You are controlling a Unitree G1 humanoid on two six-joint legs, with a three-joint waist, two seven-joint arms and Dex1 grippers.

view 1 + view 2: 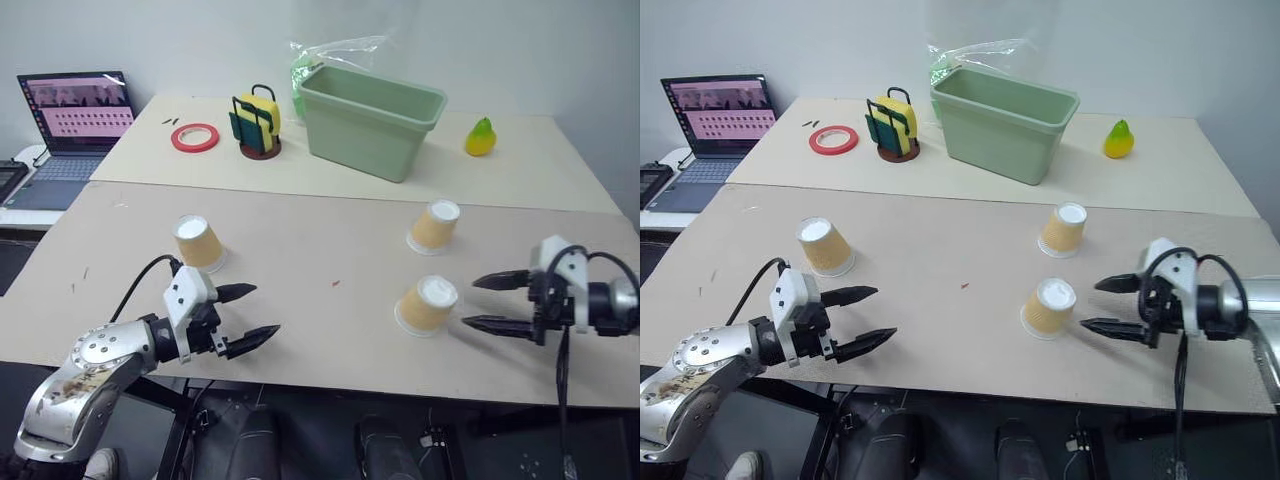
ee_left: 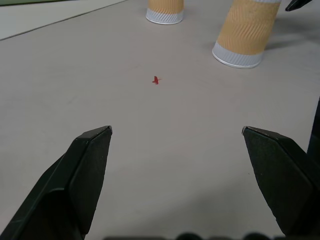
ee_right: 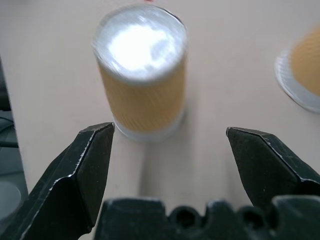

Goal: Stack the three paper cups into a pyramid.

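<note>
Three tan paper cups stand upside down on the table, apart from one another, white bases up. One cup [image 1: 199, 241] is at the left, one [image 1: 435, 226] at the right and the nearest [image 1: 427, 305] just in front of that. My left gripper [image 1: 266, 310] is open and empty, below and right of the left cup, pointing toward the two right cups [image 2: 246, 35]. My right gripper [image 1: 470, 302] is open and empty, its tips a short way right of the nearest cup [image 3: 141, 75], which stands just beyond the open fingers without touching them.
At the back stand a green bin [image 1: 368, 118], a yellow pear [image 1: 481, 137], a red tape roll [image 1: 195, 137] and a wire caddy with sponges [image 1: 257, 125]. A laptop [image 1: 75, 115] sits on a side table at far left. The table's front edge runs close under both grippers.
</note>
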